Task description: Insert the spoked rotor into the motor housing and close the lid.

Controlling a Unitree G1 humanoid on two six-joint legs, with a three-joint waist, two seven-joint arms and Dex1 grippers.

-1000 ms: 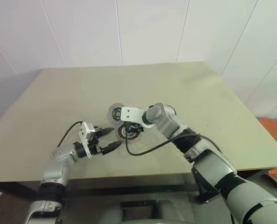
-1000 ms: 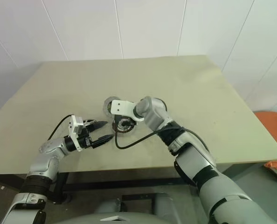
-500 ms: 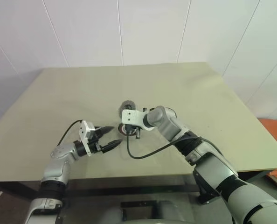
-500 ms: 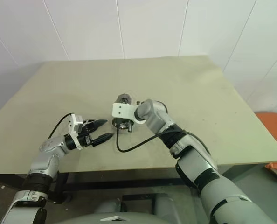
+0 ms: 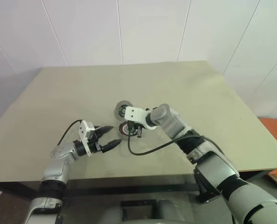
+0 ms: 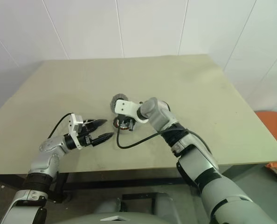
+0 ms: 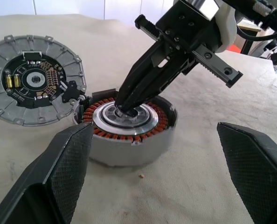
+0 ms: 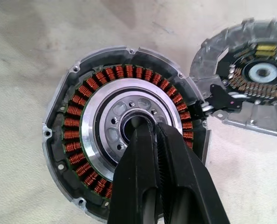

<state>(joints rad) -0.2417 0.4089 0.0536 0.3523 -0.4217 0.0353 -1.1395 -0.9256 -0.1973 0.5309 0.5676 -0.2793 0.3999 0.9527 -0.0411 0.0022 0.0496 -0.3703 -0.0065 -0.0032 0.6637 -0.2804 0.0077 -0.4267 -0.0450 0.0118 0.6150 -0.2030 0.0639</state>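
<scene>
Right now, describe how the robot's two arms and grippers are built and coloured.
Both arms are silvery-grey jointed segments with black bands at the joints. A loose black cable loops from each forearm to its wrist. Each wrist carries a white bracket. The left gripper and right gripper each have two black tapering fingers with finely textured, ridged inner faces.

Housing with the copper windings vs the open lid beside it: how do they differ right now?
The round silvery-grey motor housing sits as a deep cup ringed with reddish-copper windings; the flat silvery-grey lid lies open, showing a dark circuit board. The shut right end effector has its tips in the housing's centre bore; nothing touches the lid. Both are round, ribbed grey metal, joined at a black hinge on the beige table.
</scene>
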